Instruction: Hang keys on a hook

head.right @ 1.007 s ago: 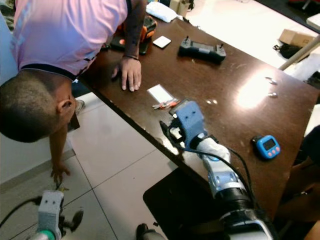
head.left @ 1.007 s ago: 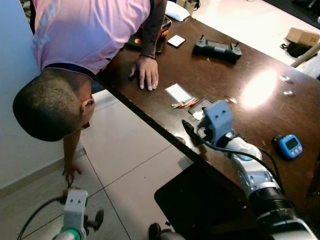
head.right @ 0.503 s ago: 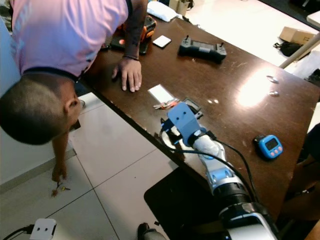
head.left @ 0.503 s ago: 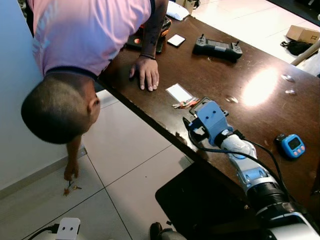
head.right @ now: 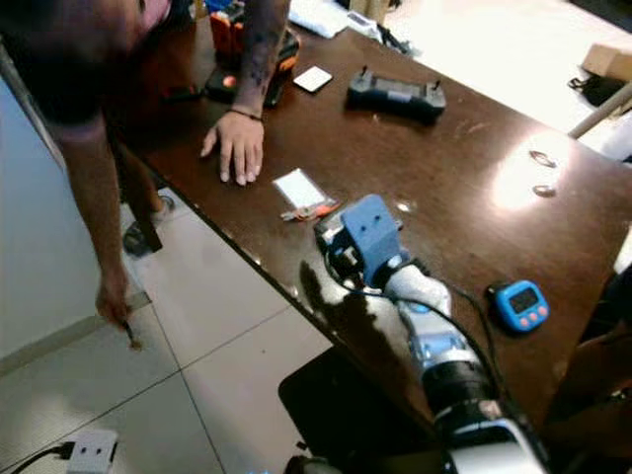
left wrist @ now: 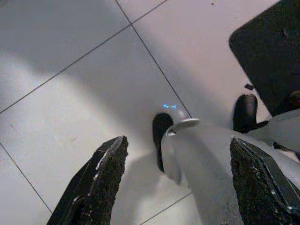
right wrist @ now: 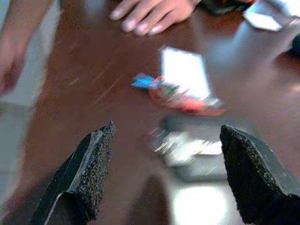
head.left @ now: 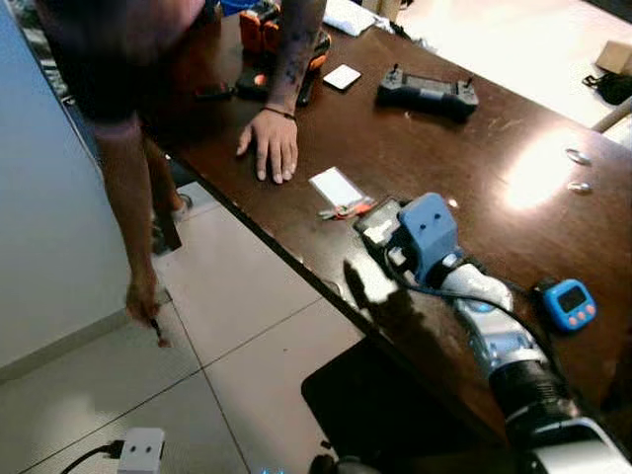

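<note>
A small bunch of keys with a red tag (head.left: 348, 208) lies on the dark wooden table (head.left: 464, 158), beside a white card (head.left: 334, 186). My right gripper (head.left: 378, 231) hovers low over the table near its front edge, just short of the keys. In the right wrist view it (right wrist: 167, 132) is open, with the keys (right wrist: 180, 93) ahead between its fingers and nothing held. My left gripper (left wrist: 178, 141) hangs open over the tiled floor beside my own leg. A person's arm hangs down beside the table, their hand (head.left: 143, 301) holding a small object.
The person's other hand (head.left: 269, 146) rests flat on the table beyond the keys. A black controller (head.left: 427, 96), a blue timer (head.left: 568, 301) and orange-black tools (head.left: 281, 39) also sit on the table. A black mat (head.left: 365, 405) lies on the floor below the table edge.
The person has straightened up, so their head has left the picture, and their hand has come up from the floor. My right gripper stays near the keys. The camera has shifted slightly.
</note>
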Robot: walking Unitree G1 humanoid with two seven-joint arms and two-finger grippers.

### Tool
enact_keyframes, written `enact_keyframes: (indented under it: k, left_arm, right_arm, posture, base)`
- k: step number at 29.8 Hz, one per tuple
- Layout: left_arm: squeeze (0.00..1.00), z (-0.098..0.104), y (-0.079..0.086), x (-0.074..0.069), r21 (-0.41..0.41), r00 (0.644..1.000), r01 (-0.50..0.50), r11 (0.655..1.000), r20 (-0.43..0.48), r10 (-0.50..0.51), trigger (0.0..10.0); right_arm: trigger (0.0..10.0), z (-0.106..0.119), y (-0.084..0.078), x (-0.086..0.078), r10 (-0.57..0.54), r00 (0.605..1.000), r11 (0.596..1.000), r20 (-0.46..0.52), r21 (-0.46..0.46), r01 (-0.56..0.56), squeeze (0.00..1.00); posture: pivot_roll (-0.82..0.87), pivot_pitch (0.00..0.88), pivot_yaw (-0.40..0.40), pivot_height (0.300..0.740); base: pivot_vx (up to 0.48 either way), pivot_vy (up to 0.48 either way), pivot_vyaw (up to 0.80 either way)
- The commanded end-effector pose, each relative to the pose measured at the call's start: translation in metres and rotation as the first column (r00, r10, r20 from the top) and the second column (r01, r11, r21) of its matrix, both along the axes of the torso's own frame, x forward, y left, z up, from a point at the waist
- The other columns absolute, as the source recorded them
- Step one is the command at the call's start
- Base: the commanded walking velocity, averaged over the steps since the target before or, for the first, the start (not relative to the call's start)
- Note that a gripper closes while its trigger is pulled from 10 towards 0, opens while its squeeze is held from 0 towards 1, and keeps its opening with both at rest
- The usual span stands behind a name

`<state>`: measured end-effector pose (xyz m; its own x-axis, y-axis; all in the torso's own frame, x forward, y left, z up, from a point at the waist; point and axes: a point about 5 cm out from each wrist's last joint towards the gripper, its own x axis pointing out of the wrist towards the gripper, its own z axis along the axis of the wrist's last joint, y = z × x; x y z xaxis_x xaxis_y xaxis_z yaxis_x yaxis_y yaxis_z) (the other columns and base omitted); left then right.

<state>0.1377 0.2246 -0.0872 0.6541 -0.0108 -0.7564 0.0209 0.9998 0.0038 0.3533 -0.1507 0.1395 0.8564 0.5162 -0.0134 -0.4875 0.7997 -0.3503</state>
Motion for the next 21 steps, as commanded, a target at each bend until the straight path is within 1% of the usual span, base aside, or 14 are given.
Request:
enact_keyframes:
  k: [1, 2, 4, 6, 8, 10, 12, 13, 14, 15, 16, 18, 19, 21]
  left_arm:
    - [0.0, -0.008, -0.001, -0.02, -0.002, 0.997, 0.016, 1.0, -0.073, -0.016, 10.0]
    - [0.0, -0.008, -0.001, -0.02, -0.002, 0.997, 0.016, 1.0, -0.073, -0.016, 10.0]
    - [0.0, -0.008, -0.001, -0.02, 0.007, 0.997, 0.024, 1.0, -0.07, -0.023, 10.0]
    - [0.0, -0.008, -0.001, -0.021, 0.01, 0.997, 0.027, 1.0, -0.069, -0.026, 10.0]
    - [0.0, -0.008, -0.002, -0.023, 0.013, 0.997, 0.036, 0.999, -0.067, -0.035, 10.0]
    - [0.0, -0.008, -0.002, -0.025, 0.012, 0.997, 0.046, 0.999, -0.065, -0.045, 10.0]
    - [0.0, -0.008, -0.002, -0.026, 0.012, 0.997, 0.048, 0.999, -0.064, -0.047, 10.0]
    - [0.0, -0.009, -0.001, -0.029, 0.01, 0.997, 0.049, 0.999, -0.067, -0.048, 10.0]
    - [0.0, -0.009, -0.001, -0.029, 0.01, 0.997, 0.049, 0.999, -0.067, -0.048, 10.0]
    - [0.0, -0.009, 0.0, -0.032, 0.008, 0.996, 0.052, 0.999, -0.071, -0.051, 10.0]
    - [0.0, -0.009, 0.0, -0.032, 0.008, 0.996, 0.052, 0.999, -0.071, -0.051, 10.0]
    - [0.0, -0.01, 0.002, -0.039, 0.008, 0.995, 0.054, 0.999, -0.08, -0.053, 10.0]
    - [0.0, -0.01, 0.002, -0.039, 0.008, 0.995, 0.054, 0.999, -0.08, -0.053, 10.0]
    - [0.0, -0.01, 0.005, -0.044, 0.011, 0.995, 0.056, 0.998, -0.085, -0.055, 10.0]
  right_arm:
    - [10.0, -0.012, 0.003, -0.008, 0.055, 0.997, 0.998, -0.054, -0.008, -0.055, 0.0]
    - [10.0, -0.012, 0.003, -0.008, 0.055, 0.997, 0.998, -0.054, -0.008, -0.055, 0.0]
    - [10.0, -0.018, 0.009, -0.015, 0.125, 0.988, 0.992, -0.09, 0.035, -0.122, 0.0]
    - [10.0, -0.018, 0.011, -0.017, 0.144, 0.985, 0.989, -0.095, 0.052, -0.139, 0.0]
    - [10.0, -0.019, 0.009, -0.015, 0.127, 0.987, 0.991, -0.096, 0.058, -0.122, 0.0]
    - [10.0, -0.017, 0.005, -0.01, 0.088, 0.994, 0.996, -0.072, 0.006, -0.088, 0.0]
    - [10.0, -0.015, 0.004, -0.009, 0.078, 0.995, 0.997, -0.06, -0.016, -0.079, 0.0]
    - [10.0, -0.009, 0.002, -0.005, 0.056, 0.998, 0.997, -0.024, -0.042, -0.057, 0.0]
    - [10.0, -0.009, 0.002, -0.005, 0.056, 0.998, 0.997, -0.024, -0.042, -0.057, 0.0]
    - [10.0, 0.0, 0.0, -0.002, 0.033, 0.999, 0.997, 0.022, -0.066, -0.031, 0.0]
    - [10.0, 0.0, 0.0, -0.002, 0.033, 0.999, 0.997, 0.022, -0.066, -0.031, 0.0]
    - [10.0, 0.014, -0.005, 0.003, -0.015, 0.995, 0.993, 0.098, -0.118, 0.027, 0.0]
    - [10.0, 0.014, -0.005, 0.003, -0.015, 0.995, 0.993, 0.098, -0.118, 0.027, 0.0]
    - [10.0, 0.022, -0.009, 0.006, -0.045, 0.99, 0.99, 0.134, -0.126, 0.062, 0.0]
  posture:
    - [0.12, 0.175, -0.014, 0.74]
    - [0.12, 0.175, -0.014, 0.74]
    - [0.12, 0.19, -0.011, 0.74]
    - [0.12, 0.192, -0.01, 0.74]
    - [0.12, 0.211, -0.005, 0.74]
    - [0.12, 0.226, 0.0, 0.74]
    - [0.12, 0.231, 0.003, 0.74]
    - [0.13, 0.24, 0.006, 0.74]
    - [0.13, 0.24, 0.006, 0.74]
    - [0.13, 0.247, 0.01, 0.74]
    - [0.13, 0.247, 0.01, 0.74]
    - [0.13, 0.257, 0.014, 0.74]
    - [0.13, 0.257, 0.014, 0.74]
    - [0.14, 0.266, 0.017, 0.74]
  base:
    - [0.0, 0.0, 0.0]
    - [0.0, 0.0, 0.0]
    - [0.0, 0.0, 0.0]
    - [0.0, 0.0, 0.0]
    - [0.0, 0.0, 0.0]
    - [0.0, 0.0, 0.0]
    - [0.0, 0.0, 0.0]
    - [0.0, 0.0, 0.0]
    - [0.0, 0.0, 0.0]
    - [0.0, 0.0, 0.0]
    - [0.0, 0.0, 0.0]
    - [0.0, 0.0, 0.0]
    - [0.0, 0.0, 0.0]
    - [0.0, 0.0, 0.0]
